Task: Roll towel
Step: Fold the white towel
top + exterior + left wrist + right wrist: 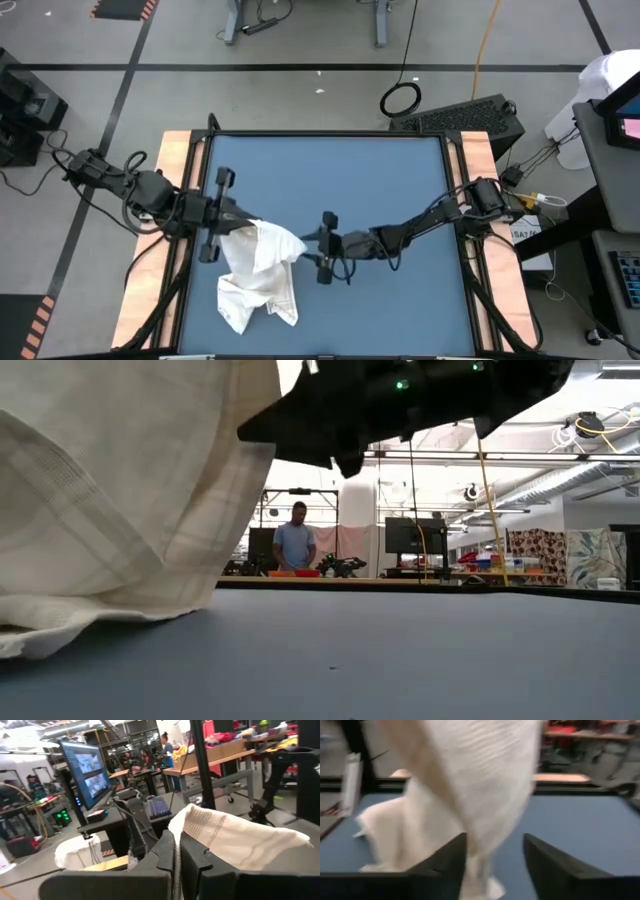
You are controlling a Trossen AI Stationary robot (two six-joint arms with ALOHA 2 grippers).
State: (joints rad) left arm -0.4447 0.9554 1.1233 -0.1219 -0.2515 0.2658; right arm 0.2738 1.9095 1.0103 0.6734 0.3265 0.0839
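Note:
The white towel (262,270) with faint plaid lines hangs bunched from my left gripper (238,213), which is shut on its upper part at the table's left side. Its lower end (60,630) lies crumpled on the blue table top (380,180). My right gripper (305,243) is open just to the right of the towel. In the right wrist view, a hanging fold of the towel (490,795) drops between its two spread fingers (445,865). My left gripper pinches a fold of the towel (176,851) between its two fingers, which reach in level from the table's left side. The cloth bulges over the fingers (235,837) and hangs down, its lower end on the table. One layer or several, I cannot tell. My right gripper has the fold between its open fingers; I cannot tell whether they touch it.
The blue table top stretches bare to the right and far side of the towel. Wooden rails (180,160) run along the table's left and right edges. Beyond the table are desks, monitors (87,770) and a person (295,545) standing far off.

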